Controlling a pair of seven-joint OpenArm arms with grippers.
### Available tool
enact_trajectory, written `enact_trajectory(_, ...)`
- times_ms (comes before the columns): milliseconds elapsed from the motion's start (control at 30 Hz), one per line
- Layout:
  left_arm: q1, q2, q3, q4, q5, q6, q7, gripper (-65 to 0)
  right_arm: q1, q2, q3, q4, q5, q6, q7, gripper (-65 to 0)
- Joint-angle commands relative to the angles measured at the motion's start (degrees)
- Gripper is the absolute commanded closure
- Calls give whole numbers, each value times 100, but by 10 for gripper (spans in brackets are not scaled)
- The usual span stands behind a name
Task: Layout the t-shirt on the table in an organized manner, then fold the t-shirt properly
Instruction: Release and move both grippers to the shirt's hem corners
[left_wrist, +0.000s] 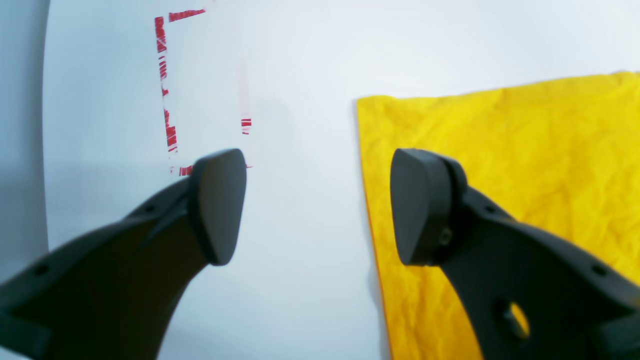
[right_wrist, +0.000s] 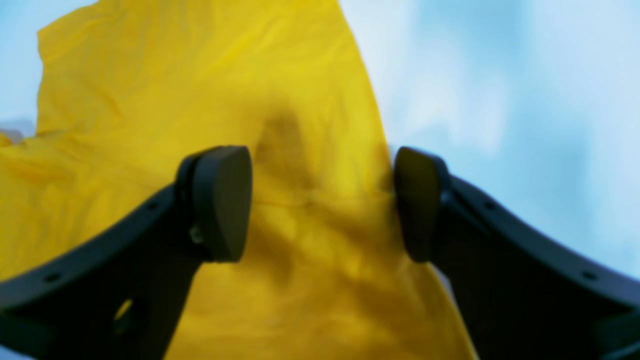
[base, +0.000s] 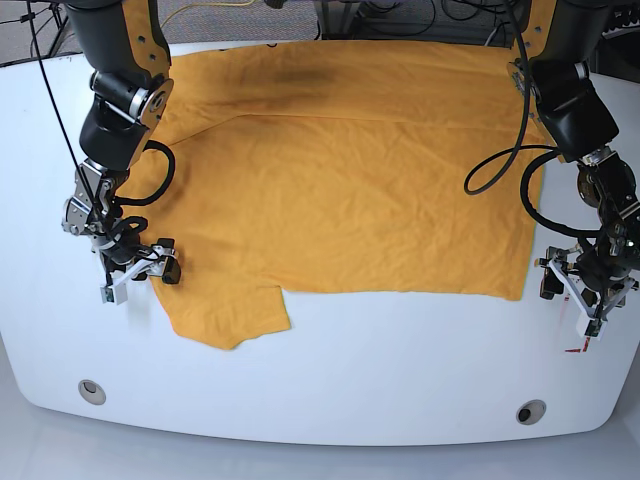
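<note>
Shirt (base: 340, 170) flat on table (base: 320, 390): limp, light, creased cloth
My left gripper (left_wrist: 317, 207) and right gripper (right_wrist: 322, 202) gape empty; I judge hem corners best to pinch

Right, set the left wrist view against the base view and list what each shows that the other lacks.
Only the left wrist view: the left gripper close up, jaws apart over bare table, and much of the outline of the red tape rectangle.

Only the base view: the whole t-shirt spread flat, the right gripper at its sleeve, two grey grommet holes.

Both: the t-shirt's straight edge beside the left gripper, and white tabletop.
</note>
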Motion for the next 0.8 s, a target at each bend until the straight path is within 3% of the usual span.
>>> enact_trajectory(0, -157, -93, -1, 79, -51, 1, -138, -425, 76, 73, -10, 46, -55, 10, -70, -365)
enact_trajectory(133, -148, -93, -1, 70, -33, 1, -138, -425, 76, 73, -10, 37, -55, 10, -26, -171)
enact_trajectory(267, -183, -93, -1, -229, -33, 1, -156, -426, 67, 73, -10, 11, -63, 10, 53, -25)
enact_trajectory(467, -376, -93, -1, -1161, -77, 1, -297, -457, 67, 82, -344, 28, -63, 10, 71, -14)
enact_trajectory(567, -464, -93, -1, -1609, -42, 1, -657, -499, 67, 135, -493, 37, -63, 10, 79, -14)
enact_trajectory(767, -684, -216, -1, -2611, -33, 1, -1272, -501, 58, 126, -528, 37, -55, 10, 79, -13)
